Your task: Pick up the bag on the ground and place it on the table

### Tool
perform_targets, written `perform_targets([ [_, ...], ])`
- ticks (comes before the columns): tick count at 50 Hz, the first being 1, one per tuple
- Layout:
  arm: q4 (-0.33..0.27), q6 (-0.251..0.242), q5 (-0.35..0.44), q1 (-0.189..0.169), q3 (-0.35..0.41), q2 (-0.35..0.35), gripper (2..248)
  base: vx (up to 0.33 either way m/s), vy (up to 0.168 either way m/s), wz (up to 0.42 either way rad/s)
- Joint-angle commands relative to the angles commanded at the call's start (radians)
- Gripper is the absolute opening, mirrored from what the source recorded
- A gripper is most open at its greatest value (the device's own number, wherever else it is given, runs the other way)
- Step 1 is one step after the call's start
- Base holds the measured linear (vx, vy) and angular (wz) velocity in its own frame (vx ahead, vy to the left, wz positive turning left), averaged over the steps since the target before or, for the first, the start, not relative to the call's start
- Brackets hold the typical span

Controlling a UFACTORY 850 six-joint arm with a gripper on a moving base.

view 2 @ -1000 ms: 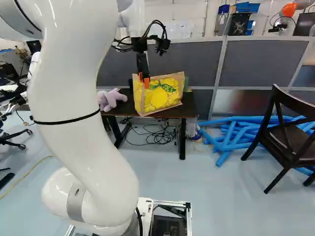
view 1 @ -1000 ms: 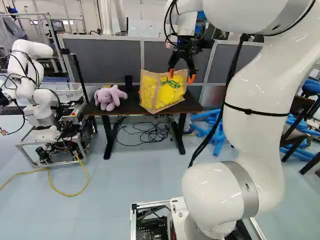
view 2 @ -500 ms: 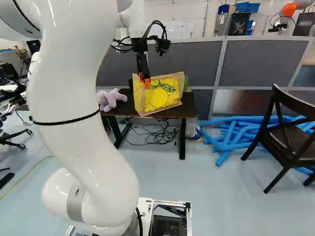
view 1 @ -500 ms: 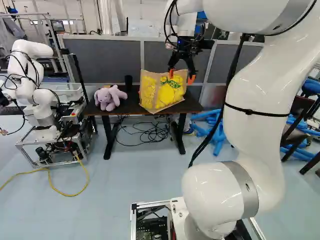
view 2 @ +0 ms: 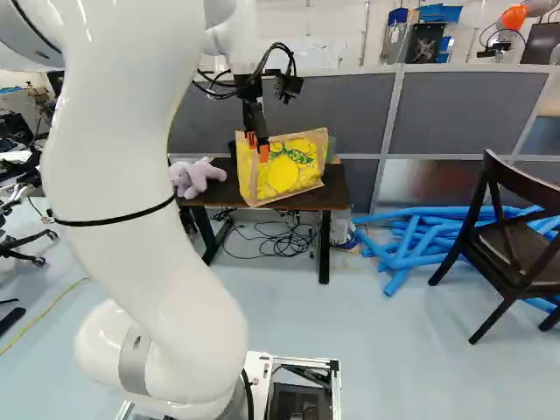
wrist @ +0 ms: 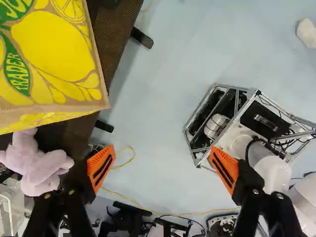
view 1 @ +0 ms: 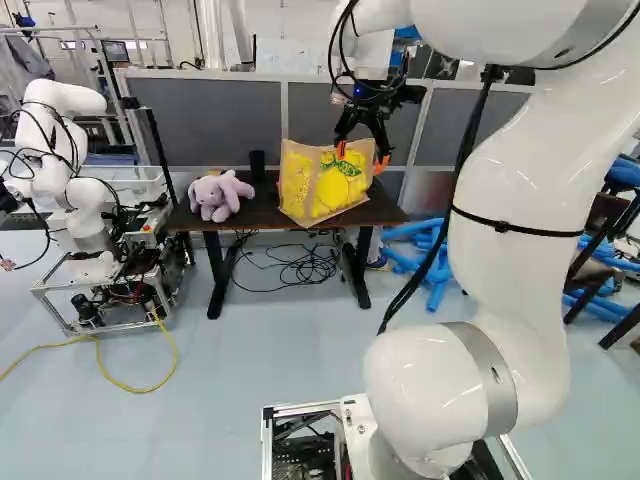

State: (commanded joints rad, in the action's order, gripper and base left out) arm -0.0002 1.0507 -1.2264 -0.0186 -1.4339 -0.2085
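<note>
My arm (view 1: 505, 230) reaches forward over the counter (view 1: 265, 212), base still well back from it. Another robot (view 1: 75, 150) stands off at the left of the left base view, not in play. Counter is carrying the load: bag (view 1: 325, 185) sits on it, roughly upright, face toward me. Its lower edge looks close to the counter's near edge, maybe a touch over; can't confirm from these angles. Target's on the counter, not the ground, but I read the lift and the set-down as still to come and this as the approach before the grasp. Pincer (wrist: 162, 169) is spread wide, holding nothing: wrist view has only floor far below between the orange pads (wrist: 101, 168), bag off to one side. Base views put the tips across the bag's top edge; can't tell if either one brushes the paper. Next move: leave it spread, go down slow until the tips are around the bag's rim, then close on it. No sideways sweep, no closing before then; a snag could tip the bag or drag it off the near edge. Plush toy (view 1: 219, 196) sits beside the bag, small dark cup (view 1: 257, 163) behind them; keep the path away from both.
</note>
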Motion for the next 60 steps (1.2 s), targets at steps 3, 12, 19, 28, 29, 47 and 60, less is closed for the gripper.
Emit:
perform_targets([
  [3,0.0,-0.008,0.017,0.0,0.011,0.004,247,0.0,0.0,0.0],
  [12,0.0,-0.036,0.072,0.001,0.046,0.017,247,0.0,0.0,0.0],
  [19,0.0,-0.061,0.122,0.001,0.078,0.028,247,0.0,0.0,0.0],
  [28,0.0,-0.098,0.195,0.002,0.125,0.045,247,0.0,0.0,0.0],
  [29,0.0,-0.102,0.204,0.002,0.131,0.047,247,0.0,0.0,0.0],
  [47,0.0,-0.189,0.377,0.003,0.242,0.088,247,0.0,0.0,0.0],
  [60,0.0,-0.262,0.524,0.005,0.336,0.122,247,0.0,0.0,0.0],
])
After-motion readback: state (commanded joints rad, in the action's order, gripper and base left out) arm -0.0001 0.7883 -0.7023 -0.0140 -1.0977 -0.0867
